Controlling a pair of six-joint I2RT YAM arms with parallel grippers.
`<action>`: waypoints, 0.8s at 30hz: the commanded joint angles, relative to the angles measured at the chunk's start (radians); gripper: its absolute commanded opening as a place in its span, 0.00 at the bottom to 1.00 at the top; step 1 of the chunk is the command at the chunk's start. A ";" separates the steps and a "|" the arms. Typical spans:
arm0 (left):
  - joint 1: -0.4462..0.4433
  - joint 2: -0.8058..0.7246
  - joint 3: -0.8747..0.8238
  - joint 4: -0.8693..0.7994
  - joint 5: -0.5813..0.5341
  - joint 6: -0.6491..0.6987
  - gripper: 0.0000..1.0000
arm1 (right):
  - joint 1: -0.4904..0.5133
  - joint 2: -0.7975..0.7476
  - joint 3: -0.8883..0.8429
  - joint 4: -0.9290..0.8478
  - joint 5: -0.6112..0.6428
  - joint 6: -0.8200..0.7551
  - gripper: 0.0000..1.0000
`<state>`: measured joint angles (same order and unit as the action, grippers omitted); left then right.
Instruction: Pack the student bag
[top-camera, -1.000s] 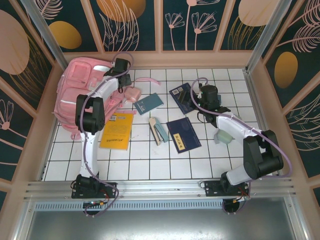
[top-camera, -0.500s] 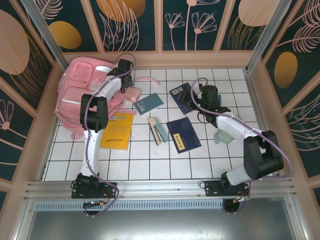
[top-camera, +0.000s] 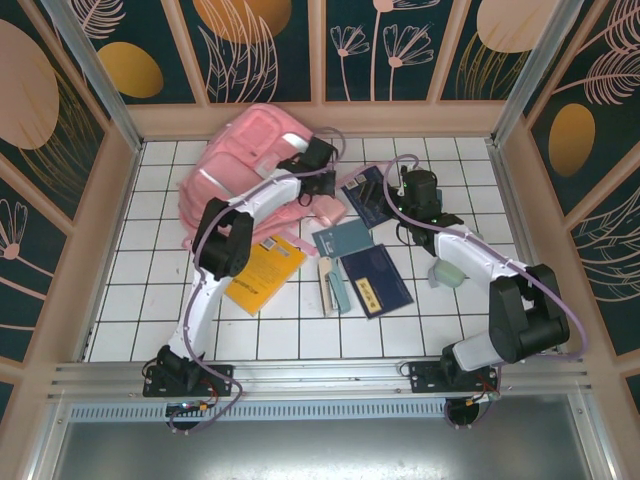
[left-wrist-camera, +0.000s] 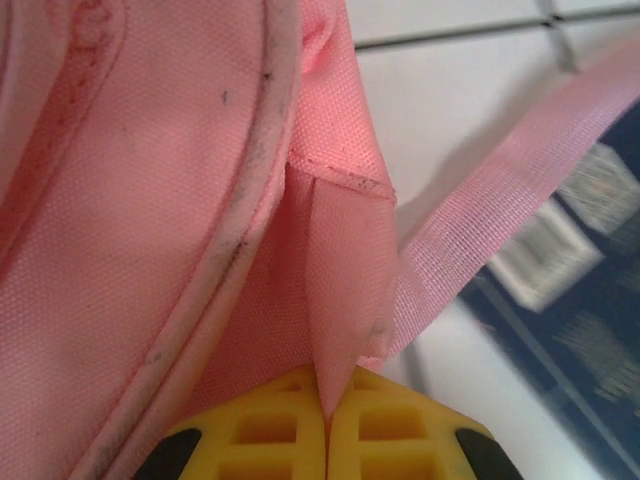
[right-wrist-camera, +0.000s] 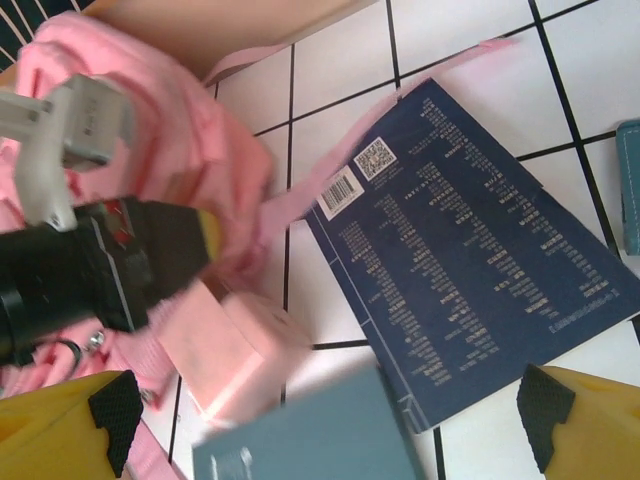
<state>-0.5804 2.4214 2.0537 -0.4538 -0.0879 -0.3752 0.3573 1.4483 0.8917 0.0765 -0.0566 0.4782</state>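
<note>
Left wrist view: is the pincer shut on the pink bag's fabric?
Yes, the left pincer is closed, its yellow pads pinching a fold of the student bag.

student bag (top-camera: 245, 150) dragged rightward, left claw (top-camera: 320, 180) clamped

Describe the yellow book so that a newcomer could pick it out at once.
Start at the big pink backpack by the far wall. Just nearer than it, flat on the white tiles with its left edge under the left arm, lies the yellow book. It is the only yellow thing there; its neighbours to the right are a teal book and a navy book.
</note>
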 joint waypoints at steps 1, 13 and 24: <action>-0.019 -0.070 -0.023 -0.004 0.060 -0.026 0.00 | 0.000 -0.026 0.003 -0.001 0.001 0.004 0.99; -0.006 -0.380 -0.267 0.022 -0.096 -0.097 0.37 | 0.018 0.060 0.036 0.007 -0.074 -0.007 0.99; 0.040 -0.645 -0.801 0.106 -0.107 -0.350 0.26 | 0.095 0.225 0.190 -0.019 -0.144 -0.007 0.84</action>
<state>-0.5529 1.8065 1.3365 -0.3649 -0.1917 -0.6205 0.4309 1.6375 1.0252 0.0692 -0.1566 0.4774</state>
